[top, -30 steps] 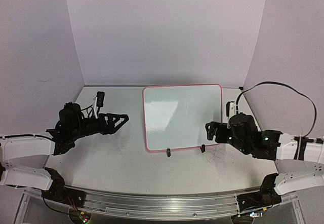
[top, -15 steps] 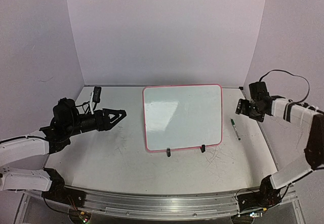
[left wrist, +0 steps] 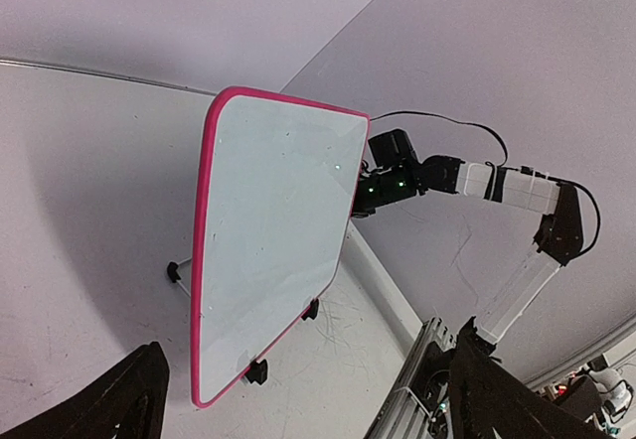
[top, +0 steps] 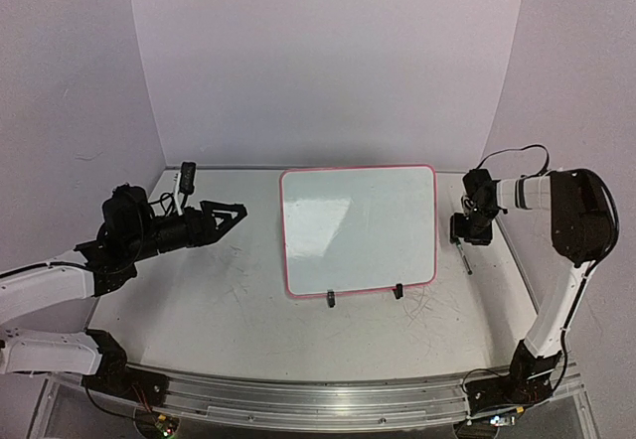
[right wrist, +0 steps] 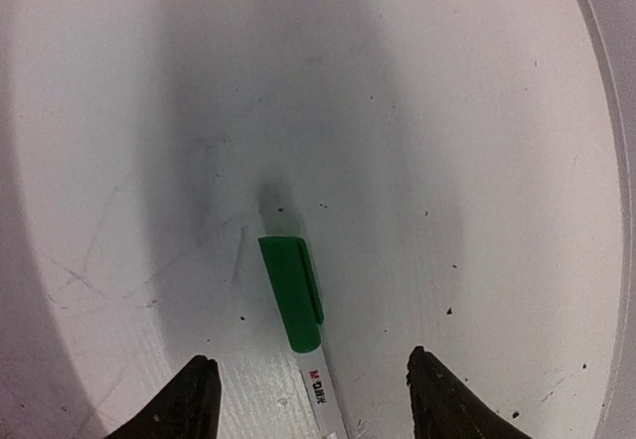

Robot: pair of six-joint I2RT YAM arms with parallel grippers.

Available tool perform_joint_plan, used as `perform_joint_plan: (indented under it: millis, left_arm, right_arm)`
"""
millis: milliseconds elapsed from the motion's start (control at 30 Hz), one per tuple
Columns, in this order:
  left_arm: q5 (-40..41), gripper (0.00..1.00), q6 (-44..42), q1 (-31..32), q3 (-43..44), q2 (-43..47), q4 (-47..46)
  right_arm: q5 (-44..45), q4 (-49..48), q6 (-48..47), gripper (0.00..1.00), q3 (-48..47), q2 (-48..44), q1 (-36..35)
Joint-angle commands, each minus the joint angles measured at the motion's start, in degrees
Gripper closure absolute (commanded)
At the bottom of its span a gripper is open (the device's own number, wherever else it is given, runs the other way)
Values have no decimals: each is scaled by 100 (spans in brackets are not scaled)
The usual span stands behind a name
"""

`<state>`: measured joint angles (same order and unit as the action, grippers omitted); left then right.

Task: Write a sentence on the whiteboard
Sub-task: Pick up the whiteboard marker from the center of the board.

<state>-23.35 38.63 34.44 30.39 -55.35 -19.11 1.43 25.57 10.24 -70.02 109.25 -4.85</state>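
The whiteboard (top: pixel 358 228) stands tilted on its wire stand in the middle of the table, pink-framed, and its white face (left wrist: pixel 273 240) is blank; no sentence shows on it. A marker (top: pixel 465 258) with a green cap (right wrist: pixel 291 292) lies flat on the table to the right of the board. My right gripper (top: pixel 467 232) hangs low over it, open, one finger on each side of the barrel and neither touching it (right wrist: pixel 313 399). My left gripper (top: pixel 238 214) is open and empty left of the board, pointing at it (left wrist: pixel 308 404).
Two black clips (top: pixel 330 300) (top: pixel 397 291) hold the board's lower edge. The table's raised right rim (top: pixel 509 250) runs close beside the marker. Purple walls close in the back and both sides. The metal rail (top: pixel 318 399) with the arm bases lies along the near edge.
My right arm swung from the front right to the far right and came down over the marker, which it had covered at first. My left arm drew slightly back to the left.
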Motion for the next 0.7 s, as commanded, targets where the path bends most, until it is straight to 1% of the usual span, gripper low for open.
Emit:
perform_joint_plan:
  millis: [0, 67, 200, 267, 367, 433, 467, 500, 567, 667]
  left_arm:
    - [259, 1, -34, -7, 304, 22, 240]
    - [344, 1, -48, -7, 355, -7, 376]
    - [585, 1, 12, -7, 491, -19, 640]
    - [676, 1, 68, -4, 583, -28, 784]
    - [792, 1, 117, 0, 801, -53, 1114]
    - [825, 1, 96, -4, 890, -26, 1240]
    - [850, 1, 86, -5, 937, -22, 1313]
    - [878, 1, 67, -1, 1005, -27, 1426]
    - [927, 1, 79, -7, 1186, -96, 1708]
    - [924, 1, 245, -6, 1374, -186, 1948]
  right_arm:
    - [101, 110, -231, 46, -65, 146, 49]
    - [166, 62, -287, 54, -3, 155, 53]
    - [170, -159, -346, 75, 260, 22, 49]
    - [84, -331, -341, 83, 424, -39, 53]
    - [10, -537, -320, 85, 582, -40, 53]
    - [12, -634, -302, 92, 659, -42, 53]
    - [40, -666, -268, 97, 708, -128, 49]
    - [80, -701, -237, 99, 754, -264, 49]
    - [176, -727, -143, 100, 896, -711, 40]
    - [230, -841, -40, 100, 1197, -1899, 41]
